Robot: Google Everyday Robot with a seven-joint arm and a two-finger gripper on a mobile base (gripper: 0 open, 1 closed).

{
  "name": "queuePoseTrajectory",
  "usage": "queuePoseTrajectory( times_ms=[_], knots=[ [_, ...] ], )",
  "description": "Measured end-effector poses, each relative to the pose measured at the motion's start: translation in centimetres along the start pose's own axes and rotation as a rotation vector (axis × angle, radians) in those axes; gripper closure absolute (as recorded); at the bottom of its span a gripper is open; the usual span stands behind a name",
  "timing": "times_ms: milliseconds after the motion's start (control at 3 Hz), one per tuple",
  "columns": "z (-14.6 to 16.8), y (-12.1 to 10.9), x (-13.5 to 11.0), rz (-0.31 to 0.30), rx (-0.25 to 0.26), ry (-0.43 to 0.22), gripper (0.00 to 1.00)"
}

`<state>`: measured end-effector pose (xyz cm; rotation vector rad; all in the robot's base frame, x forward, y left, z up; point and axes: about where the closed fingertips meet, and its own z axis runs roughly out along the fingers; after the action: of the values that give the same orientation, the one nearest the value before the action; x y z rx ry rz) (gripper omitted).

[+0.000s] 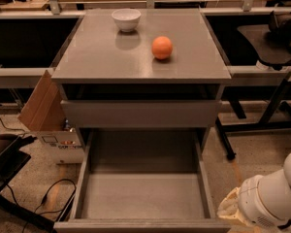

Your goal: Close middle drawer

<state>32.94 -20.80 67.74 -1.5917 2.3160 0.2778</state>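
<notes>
Down at the lower right, we see the gripper (229,208) on the end of the white arm (274,200); whether it is wide or narrow we cannot tell. Just left of it, the middle drawer (140,193) stands pulled far out. Well above and left of the gripper, an orange (162,47) and a white bowl (126,19) sit apart on the cabinet top (102,62).
</notes>
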Motion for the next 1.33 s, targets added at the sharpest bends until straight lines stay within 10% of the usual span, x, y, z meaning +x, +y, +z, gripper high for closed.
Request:
queuePoseTrajectory(
  times_ms=[667,1333],
  knots=[
    [12.6,5.6,5.1,0.066,-0.153,0.023,1.00],
    [24.6,9.7,8.0,0.050,-0.225,-0.095,1.00]
  ],
)
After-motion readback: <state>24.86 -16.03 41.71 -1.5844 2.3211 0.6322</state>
